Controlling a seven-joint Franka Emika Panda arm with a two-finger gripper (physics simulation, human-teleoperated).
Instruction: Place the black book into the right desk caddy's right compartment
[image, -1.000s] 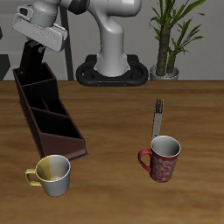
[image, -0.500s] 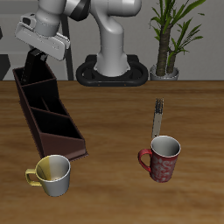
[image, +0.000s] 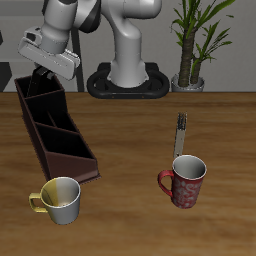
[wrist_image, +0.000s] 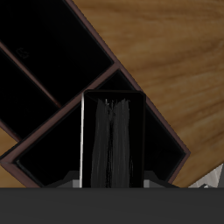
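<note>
Tool state: the tool (image: 43, 76) is gripping the black book (wrist_image: 112, 140), which is hanging edge-down beneath it.
Black book position: the book is hovering directly over the right compartment (wrist_image: 52, 144) of the right desk caddy (image: 55, 135), at the caddy end farthest from the yellow mug (image: 60, 200); whether its lower edge is already below the rim cannot be told.
Alignment: in the wrist view the book is sitting between the compartment's dark walls, with open floor showing on both sides.
Caddy surroundings: the middle section (wrist_image: 52, 39) is lying just beyond the divider next to the book.
Other items: the red mug (image: 184, 180) and the thin grey upright book (image: 180, 133) are standing well apart from the caddy on the table (image: 130, 210).
Risk 1: if the book is drifting sideways during descent, a corner is likely to catch on the divider or outer wall and tilt in the grip.
Risk 2: opening too high is likely to let the book tip and lean out over the rim.
Risk 3: pushing down on a jammed book could shift the whole caddy.
</note>
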